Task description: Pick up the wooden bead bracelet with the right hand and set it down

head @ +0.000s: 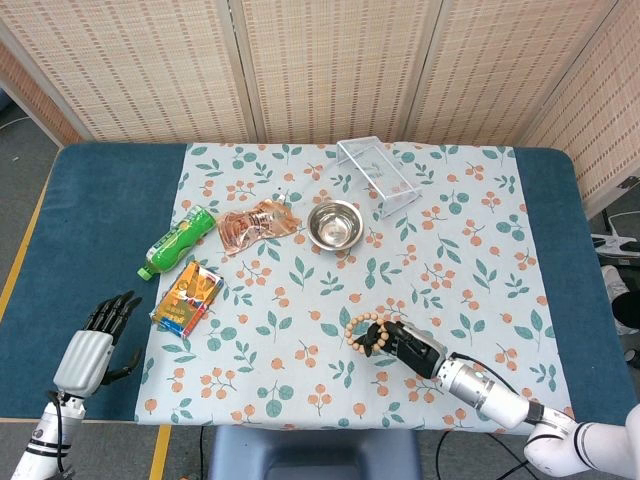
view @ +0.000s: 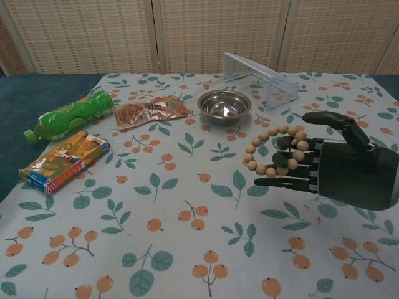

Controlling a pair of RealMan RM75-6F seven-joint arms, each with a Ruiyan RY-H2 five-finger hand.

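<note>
Floral tablecloth (head: 300, 290) covered a blue table (head: 100, 230), bamboo screens (head: 330, 60) behind. Right hand (view: 340, 171) carried the bracelet (view: 274, 149) looped over extended fingers, ring roughly upright. Left hand (head: 90, 345) idle, fingers spread.

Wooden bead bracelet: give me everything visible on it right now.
The wooden bead bracelet is a closed loop of round, pale tan beads that look like unvarnished wood, all about the same size. It hangs on the fingers of the right hand, which pass through the loop; part of the ring is hidden behind them. In the chest view it appears raised off the floral tablecloth, near the front right of the table, in front of the steel bowl. Nothing else touches it.
</note>
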